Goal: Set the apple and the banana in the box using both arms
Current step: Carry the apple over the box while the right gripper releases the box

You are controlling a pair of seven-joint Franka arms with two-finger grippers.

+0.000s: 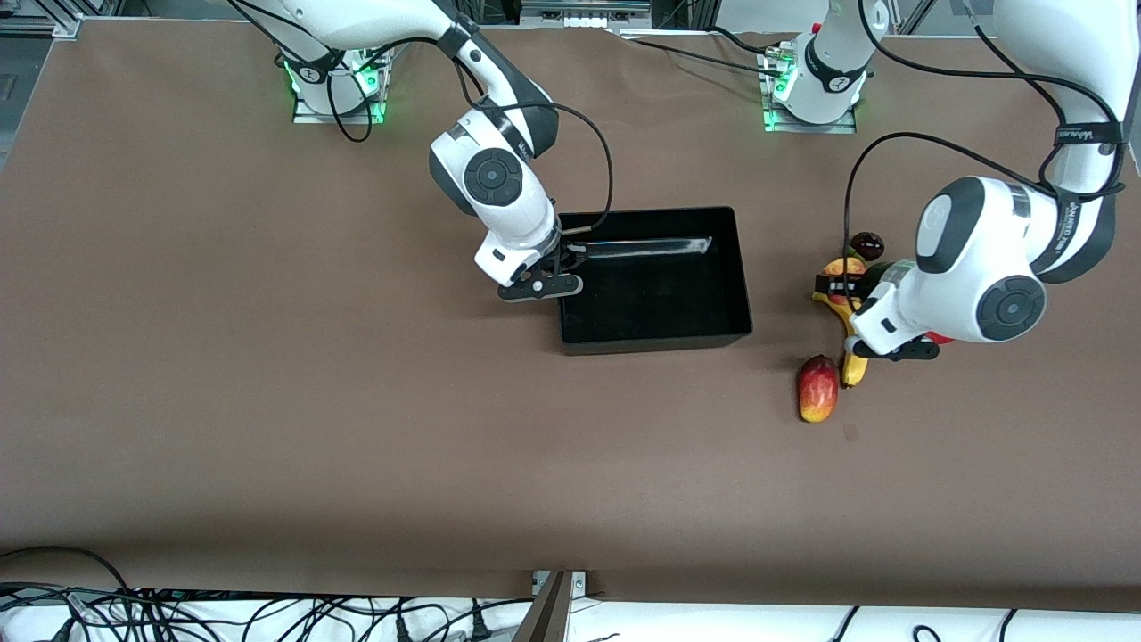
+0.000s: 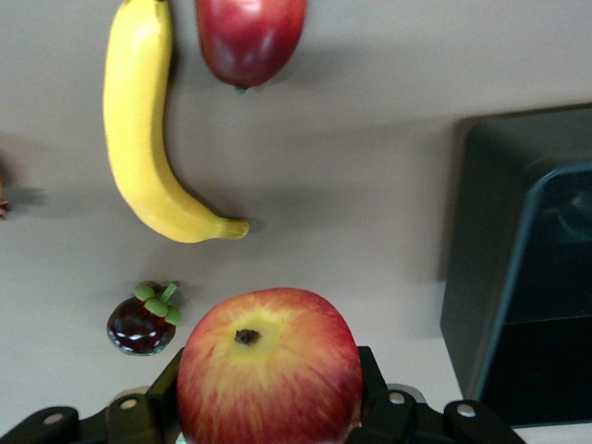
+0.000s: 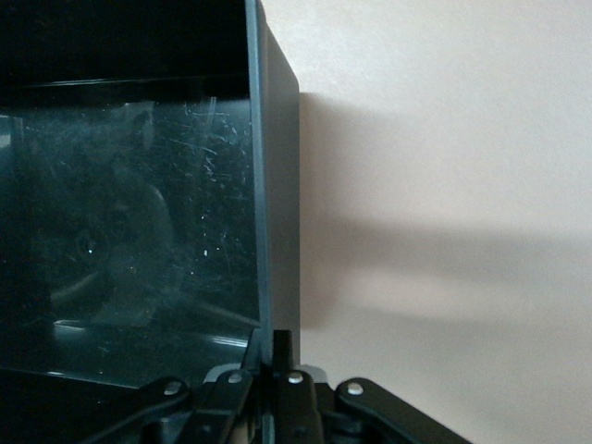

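Your left gripper clamps the apple at centre right of the front frame, over the banana on the desk. Your right gripper pinches the box wall at mid-frame, fully closed.

Only writing I find: white lettering on black strap around my left arm, plus more white lettering running down dark sleeve lower on same arm, and white lettering on dark band of my right arm. All too tiny for me to read. Small dark mark on grey ring at each arm base, cannot make it out. No words or numbers on fruit, box or worktop.
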